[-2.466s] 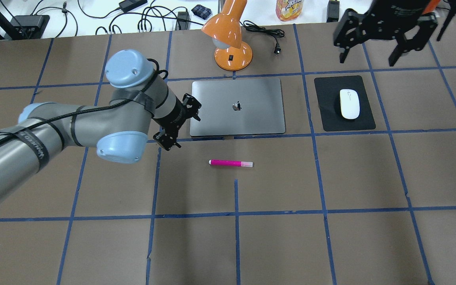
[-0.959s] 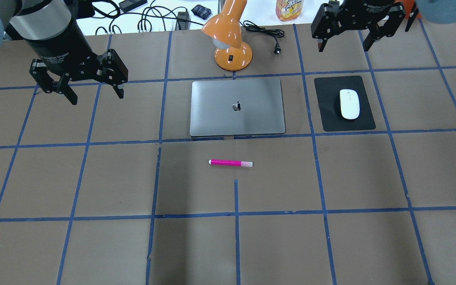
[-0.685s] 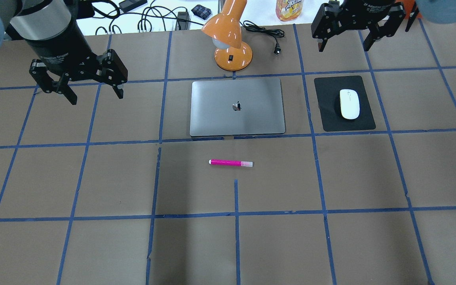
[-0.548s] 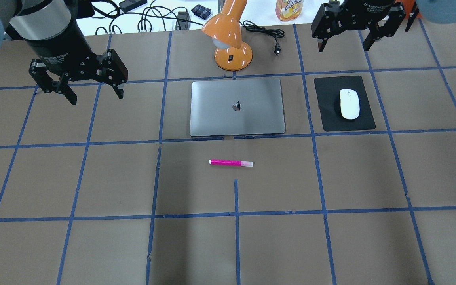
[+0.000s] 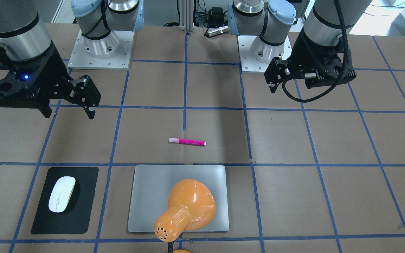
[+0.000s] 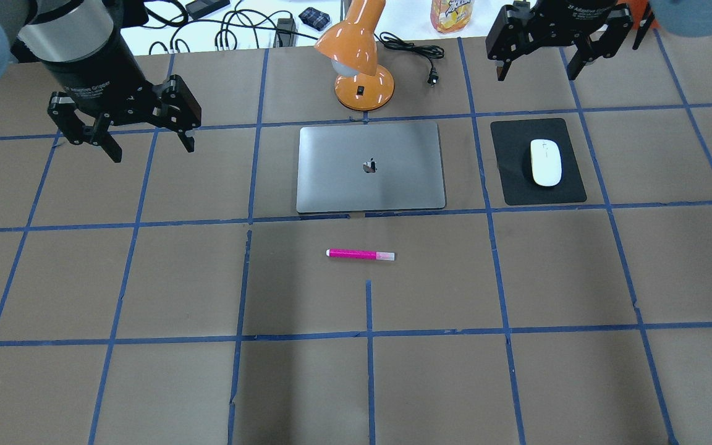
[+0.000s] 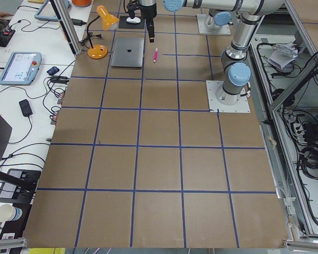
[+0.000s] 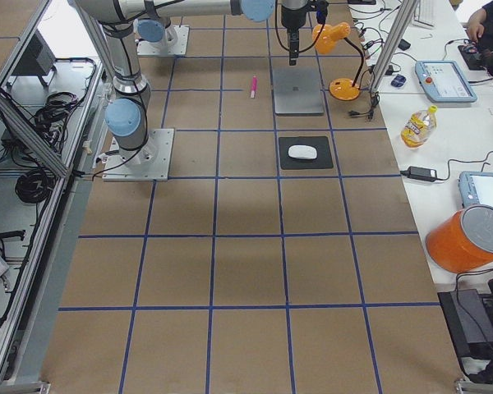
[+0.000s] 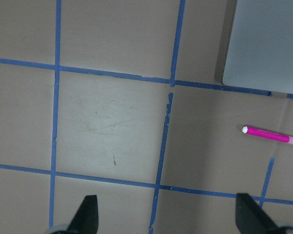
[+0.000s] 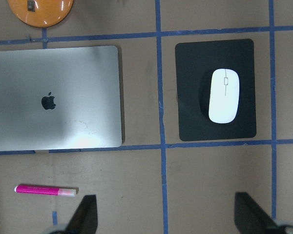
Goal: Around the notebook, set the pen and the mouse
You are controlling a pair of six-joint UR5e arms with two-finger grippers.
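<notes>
The silver-grey notebook (image 6: 370, 167) lies flat at the table's middle back. In front of it, apart from its edge, lies the magenta pen (image 6: 360, 254), crosswise with its pale cap end to the right. The white mouse (image 6: 546, 162) rests on a black mat to the notebook's right. My left gripper (image 6: 152, 151) hangs open and empty high over the table, left of the notebook. My right gripper (image 6: 538, 75) hangs open and empty above the table beyond the mat. The right wrist view shows the mouse (image 10: 224, 95), notebook (image 10: 53, 97) and pen (image 10: 45, 190) far below.
An orange desk lamp (image 6: 359, 62) stands just behind the notebook, and its head covers part of the notebook in the front-facing view. The black mat (image 6: 517, 185) lies under the mouse. A plug and cord (image 6: 421, 59) and a drink bottle (image 6: 450, 15) sit at the back edge.
Since 2.5 s ago my left arm has swung from the notebook's left edge to the far left and risen; the right gripper has shifted left. Over the last second almost nothing moves.
</notes>
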